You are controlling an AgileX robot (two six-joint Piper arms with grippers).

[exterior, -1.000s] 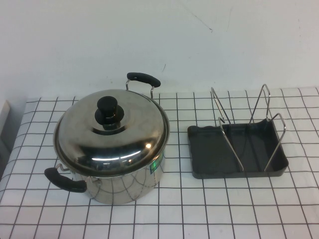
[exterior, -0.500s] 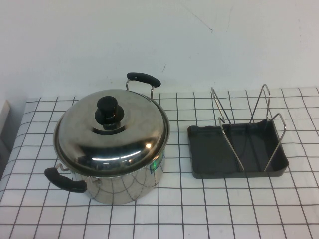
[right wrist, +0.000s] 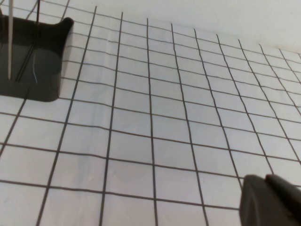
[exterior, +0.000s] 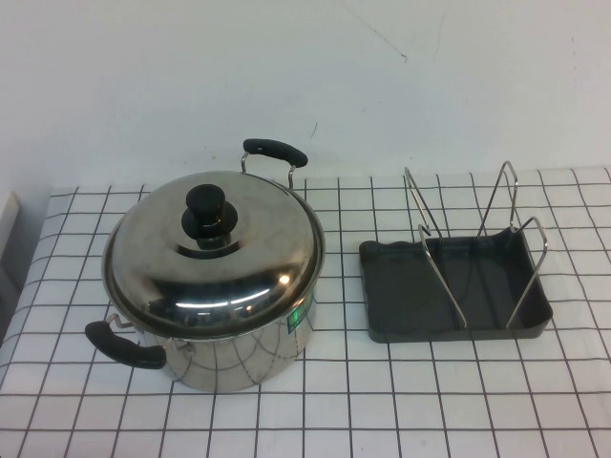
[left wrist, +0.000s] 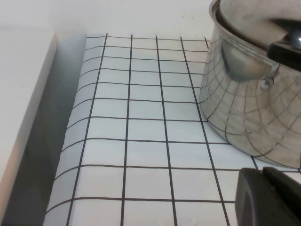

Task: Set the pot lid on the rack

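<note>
Both grippers sit out of the high view; only a dark corner of the left gripper (left wrist: 268, 197) shows in its wrist view, low over the cloth beside the pot, and a similar dark corner of the right gripper (right wrist: 270, 200) hangs above bare grid near the rack. Both are closed, holding nothing. On the checked tablecloth (exterior: 382, 401), the steel pot (exterior: 224, 334) stands left, the pot lid (exterior: 215, 258) seated on it, black knob (exterior: 210, 212) up. The rack (exterior: 453, 286) lies right, well apart, wire loops (exterior: 477, 239) upright.
</note>
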